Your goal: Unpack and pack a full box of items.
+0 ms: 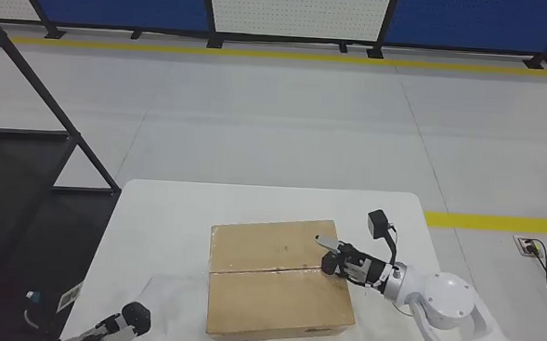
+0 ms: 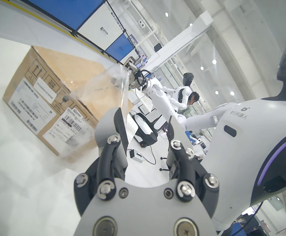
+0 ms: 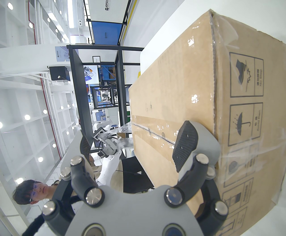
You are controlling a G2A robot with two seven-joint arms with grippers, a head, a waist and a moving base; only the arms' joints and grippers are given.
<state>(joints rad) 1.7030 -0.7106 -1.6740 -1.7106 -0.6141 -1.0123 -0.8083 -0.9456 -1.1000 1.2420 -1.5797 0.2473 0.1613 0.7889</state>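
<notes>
- Box (image 1: 277, 282) sits at lower centre of the top view on the white table (image 1: 159, 230), with both flaps down. Nothing braces it, so a sideways shove could slide or turn it.
- Left gripper (image 2: 146, 125) has its fingers apart, and a loose strip of clear tape (image 2: 107, 82) clings to one finger, with the box at the left of its wrist view. The strip could stay stuck and snag the flaps or foul a later grasp.
- Right gripper (image 1: 326, 252), right of centre in the top view, is spread wide over the box's right top edge at the seam (image 3: 152, 131). Glossy tape lies along that seam, so prying there may tear the cardboard or let a finger slip off.
</notes>
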